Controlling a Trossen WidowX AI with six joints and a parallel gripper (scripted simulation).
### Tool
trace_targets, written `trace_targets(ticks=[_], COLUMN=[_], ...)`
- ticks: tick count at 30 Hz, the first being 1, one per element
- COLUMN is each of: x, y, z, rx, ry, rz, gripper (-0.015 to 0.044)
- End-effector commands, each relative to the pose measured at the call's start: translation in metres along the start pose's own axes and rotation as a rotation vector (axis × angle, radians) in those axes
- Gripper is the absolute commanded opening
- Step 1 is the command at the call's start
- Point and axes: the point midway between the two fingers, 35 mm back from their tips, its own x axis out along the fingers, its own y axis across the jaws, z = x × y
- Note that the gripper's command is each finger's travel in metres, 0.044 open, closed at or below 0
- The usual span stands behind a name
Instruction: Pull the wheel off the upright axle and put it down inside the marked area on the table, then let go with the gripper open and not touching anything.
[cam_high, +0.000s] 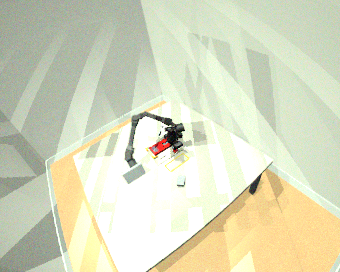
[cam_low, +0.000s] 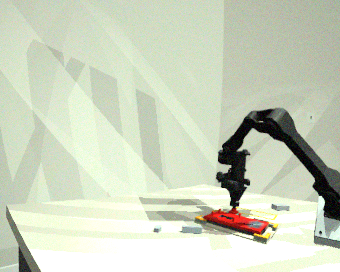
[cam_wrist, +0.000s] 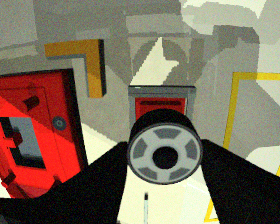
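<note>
Pale walls striped with grey shadow bands close in the room, and an orange floor (cam_high: 295, 220) shows around a white table (cam_high: 150, 220) lit in light and dark strips. The top view shows that floor and one dark table leg (cam_high: 255, 184); it also takes in the whole arm (cam_high: 137, 131), from its base at the left reaching right over a red board (cam_high: 160, 147). The exterior view shows the arm bent over and pointing straight down at the board, which lies flat with yellow corner pieces (cam_low: 265, 236), and small grey blocks (cam_low: 191, 229) sit near it on the table. The wrist view shows the yellow outline of the marked area (cam_wrist: 240, 106) at the right, and the wheel (cam_wrist: 165, 153) itself: grey, spoked, with a dark hub hole, seen face on. The wheel sits between the two black fingers of the pincer (cam_wrist: 165, 160), touching both, so the pincer is clamped on it. It lies right of the red board and left of the marked area.
</note>
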Motion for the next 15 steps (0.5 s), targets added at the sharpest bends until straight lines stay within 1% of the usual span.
trace_targets(ticks=[1,15], x=[-0.0039,-0.0085], y=[0.0005,0.0003], z=[0.0006,0.0006], rx=[-0.004,-0.003], ry=[-0.006,-0.007], rz=[-0.001,-0.001], gripper=[0.0000,0.0000])
